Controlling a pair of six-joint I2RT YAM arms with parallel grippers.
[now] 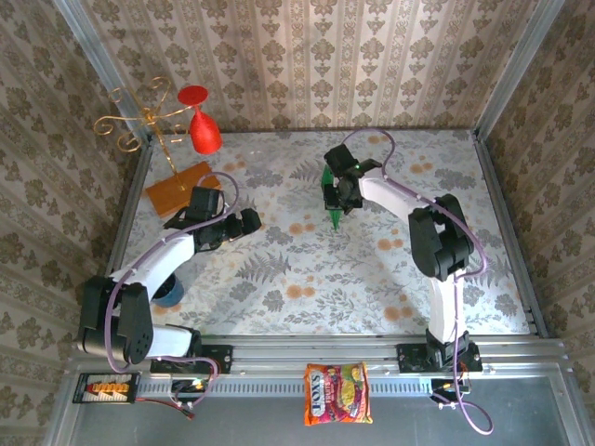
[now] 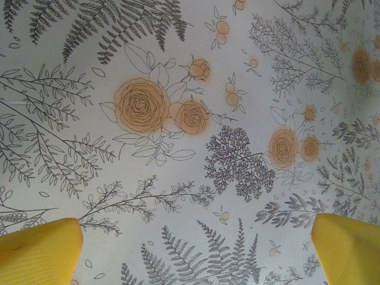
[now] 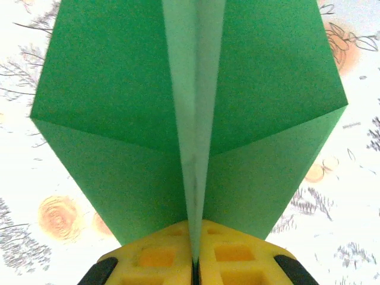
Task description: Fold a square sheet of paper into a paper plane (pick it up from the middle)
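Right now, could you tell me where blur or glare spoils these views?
Top external: evenly lit and sharp. Left wrist: tablecloth print crisp, left gripper slightly soft at the bottom corners. Right wrist: paper plane blurred along its centre crease, tablecloth behind washed out.

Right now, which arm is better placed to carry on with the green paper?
Right. The right gripper is shut on the paper plane at its centre crease. The left gripper stands open above the table, well apart from the paper.
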